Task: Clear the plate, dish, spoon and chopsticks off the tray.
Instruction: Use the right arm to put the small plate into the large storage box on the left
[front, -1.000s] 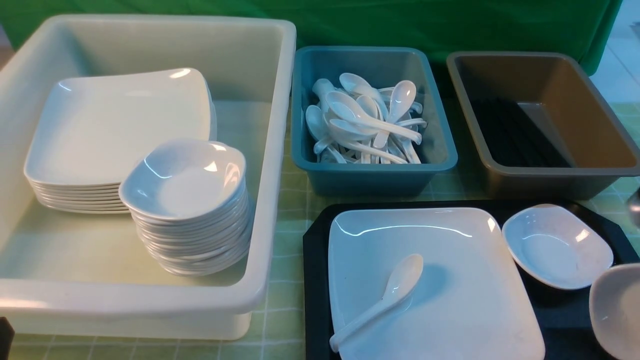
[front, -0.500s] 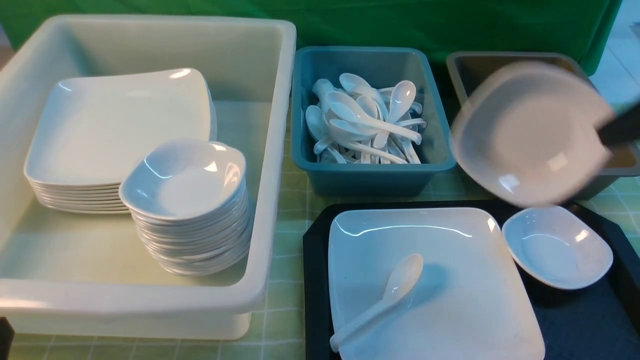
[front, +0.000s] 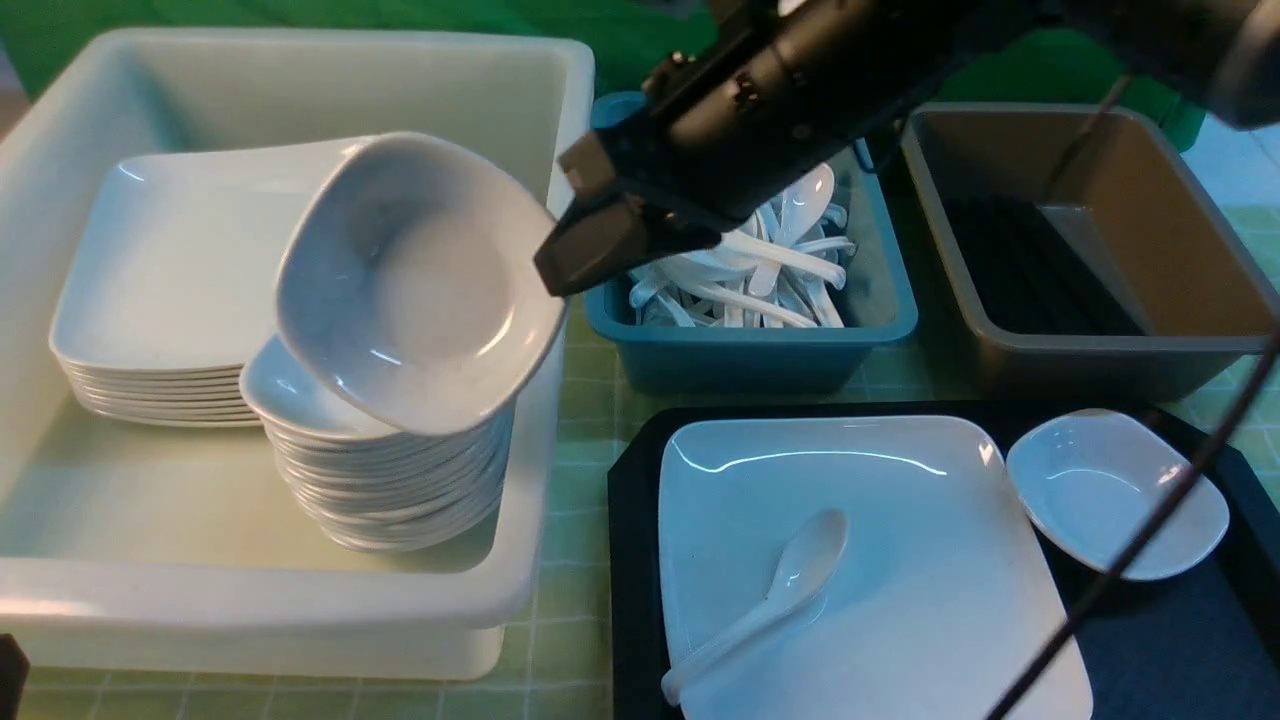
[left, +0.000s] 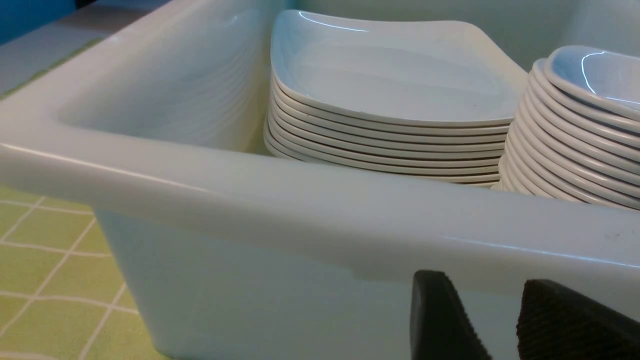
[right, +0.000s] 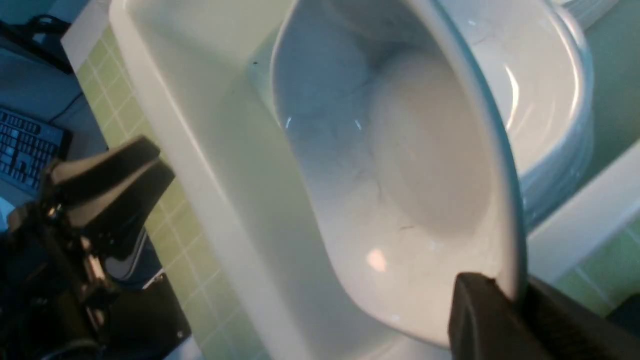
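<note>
The right tool (front: 556, 272) pinches the rim of a tilted dish (front: 420, 290) just over the stack (front: 390, 480) in the tub (front: 300, 600), well apart from the tray (front: 1150, 640) holding the plate (front: 900, 560), spoon (front: 770, 600) and second dish (front: 1115, 495), while the left tool (left: 500, 320) stands part-open and empty beside the tub's wall.

A table (front: 570, 640) spread with a pale green checked cloth (front: 900, 385) carries four large containers. The teal bin (front: 750, 355) stands toward the far side, about mid-width. Just left of the teal bin sits a big white tub (front: 300, 600), which reaches much closer to the near edge. Right of the teal bin, slightly apart, is a brown bin (front: 1090, 365). In front of the teal bin lies the black tray (front: 630, 560), with a strip of cloth between them
</note>
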